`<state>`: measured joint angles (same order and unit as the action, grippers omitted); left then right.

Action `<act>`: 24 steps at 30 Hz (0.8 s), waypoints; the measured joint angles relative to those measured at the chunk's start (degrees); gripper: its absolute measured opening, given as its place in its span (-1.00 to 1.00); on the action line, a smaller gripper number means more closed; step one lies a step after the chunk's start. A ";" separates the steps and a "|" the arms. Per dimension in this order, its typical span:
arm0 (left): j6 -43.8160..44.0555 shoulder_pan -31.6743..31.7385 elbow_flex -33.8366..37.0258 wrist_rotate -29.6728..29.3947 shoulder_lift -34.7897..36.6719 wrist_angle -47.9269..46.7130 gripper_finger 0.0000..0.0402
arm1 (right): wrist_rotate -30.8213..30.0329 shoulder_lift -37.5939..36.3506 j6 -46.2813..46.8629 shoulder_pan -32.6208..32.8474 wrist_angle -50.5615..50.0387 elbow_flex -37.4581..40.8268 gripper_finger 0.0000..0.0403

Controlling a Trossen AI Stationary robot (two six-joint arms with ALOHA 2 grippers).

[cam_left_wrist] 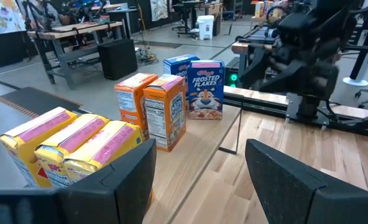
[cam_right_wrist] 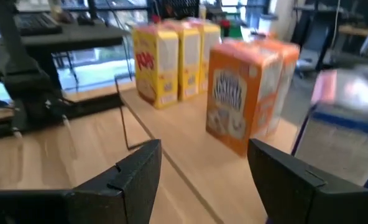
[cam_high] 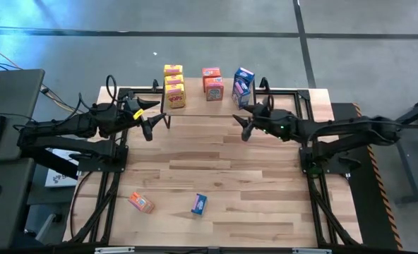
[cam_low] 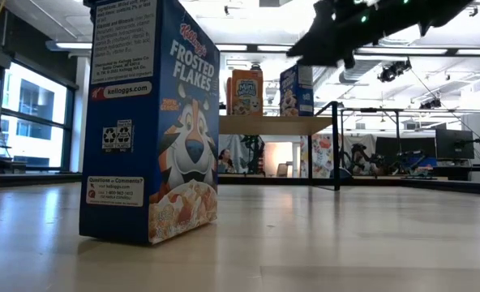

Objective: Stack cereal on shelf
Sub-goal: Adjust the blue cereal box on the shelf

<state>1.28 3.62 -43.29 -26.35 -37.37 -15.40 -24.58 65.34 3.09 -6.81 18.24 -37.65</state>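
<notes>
The shelf (cam_high: 198, 102) stands at the table's far edge. On its plank stand three yellow cereal boxes (cam_high: 174, 86), two orange ones (cam_high: 212, 83) and two blue ones (cam_high: 242, 85), all upright on their bottoms. Near the front edge, a blue box (cam_low: 151, 122) stands upright on the table and an orange box (cam_high: 141, 203) lies flat. My left gripper (cam_left_wrist: 199, 174) hovers open before the shelf's left end, facing the yellow boxes (cam_left_wrist: 72, 146). My right gripper (cam_right_wrist: 202, 180) hovers open before the shelf's right end, facing the orange boxes (cam_right_wrist: 246, 99). Neither has anything between its fingers.
A black frame (cam_high: 294, 92) runs round the table's far and side edges. Bare tabletop (cam_high: 216, 162) lies between the two arms and the two loose boxes. Desks and equipment (cam_low: 459, 154) stand in the room beyond.
</notes>
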 joint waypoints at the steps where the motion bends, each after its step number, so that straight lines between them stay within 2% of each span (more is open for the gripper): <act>1: 0.00 0.00 0.00 0.00 0.00 0.00 0.19 | -0.01 0.94 0.89 -0.24 0.04 0.00 0.15; 12: 0.00 0.00 0.00 0.02 0.01 -0.02 0.19 | -4.39 8.94 3.07 -2.95 3.89 0.00 0.15; 24: 0.00 0.00 0.00 0.02 0.01 -0.02 0.19 | -5.42 10.72 4.48 -6.42 3.67 0.00 0.15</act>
<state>1.28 3.62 -43.29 -26.33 -37.36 -15.42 -30.00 76.05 7.57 -13.23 21.91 -37.65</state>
